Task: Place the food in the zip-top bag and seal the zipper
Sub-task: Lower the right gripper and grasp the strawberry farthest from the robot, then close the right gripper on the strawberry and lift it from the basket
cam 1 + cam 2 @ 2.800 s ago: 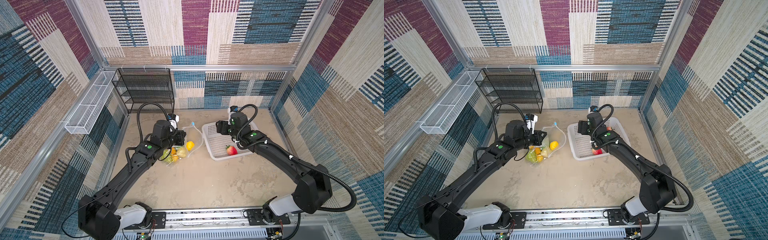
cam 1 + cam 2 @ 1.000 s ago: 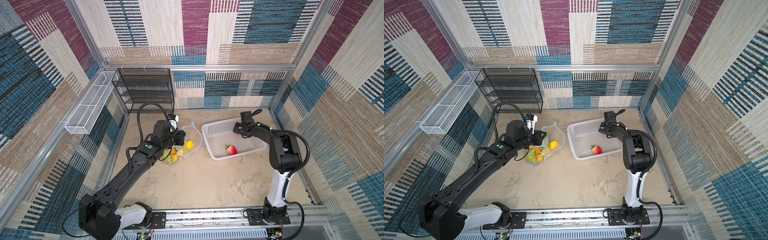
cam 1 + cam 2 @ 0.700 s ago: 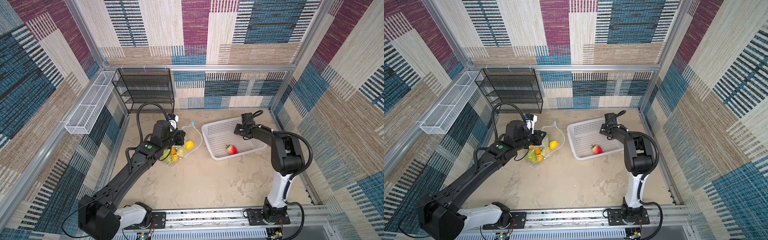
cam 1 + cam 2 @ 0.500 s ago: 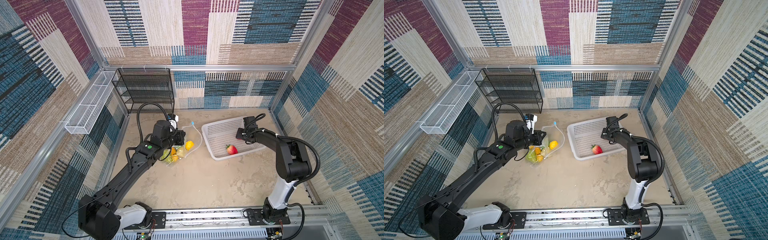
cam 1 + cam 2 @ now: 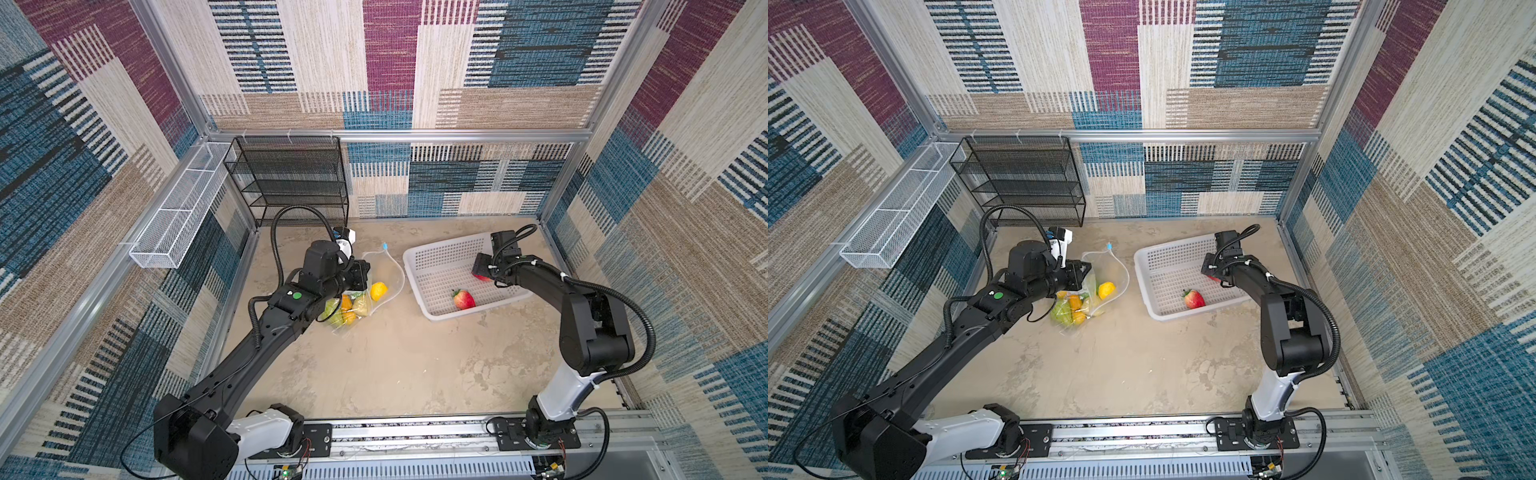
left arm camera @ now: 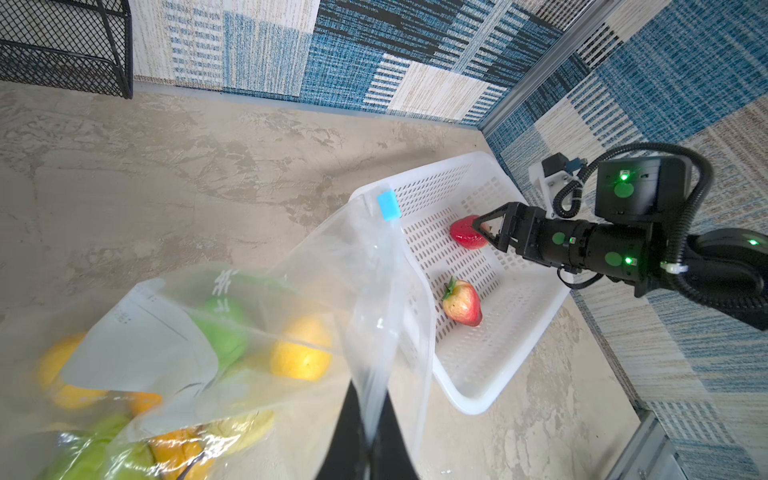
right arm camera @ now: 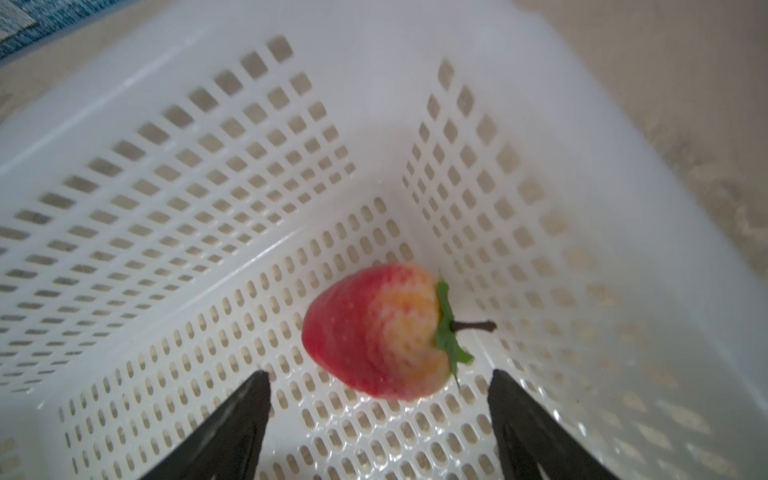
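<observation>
1. The worktop [image 5: 395,365], a matte, mottled beige slab, fills the lower middle of both top views. Woven patchwork walls [image 5: 390,62] in blue, maroon and cream close it in.
2. At the far left a white wire tray [image 5: 178,216] hangs on the wall. Right of it, at the back, stands a black mesh rack [image 5: 291,178].
3. Left of centre, the left end effector [image 5: 360,275] is clamped on the rim of the zip-top bag [image 5: 386,274], a clear crinkly film slumped on the worktop.
4. Inside the bag lies glossy food [image 5: 347,303] in green, orange and yellow, with a lemon [image 5: 378,290] nearest the mouth.
5. The zipper [image 5: 403,276] curves open as a thin whitish track, its light-blue slider tab [image 5: 385,247] at the upper end.
6. Right of centre, a white perforated basket [image 5: 440,257] holds a pale strawberry [image 5: 464,299] with a green cap. A dark red strawberry [image 5: 482,277] lies under the right end effector [image 5: 478,268].
7. That end effector's jaws stand apart, gripping nothing. In the right wrist view the dark red strawberry lies just beyond the fingertips [image 7: 259,380], untouched.
</observation>
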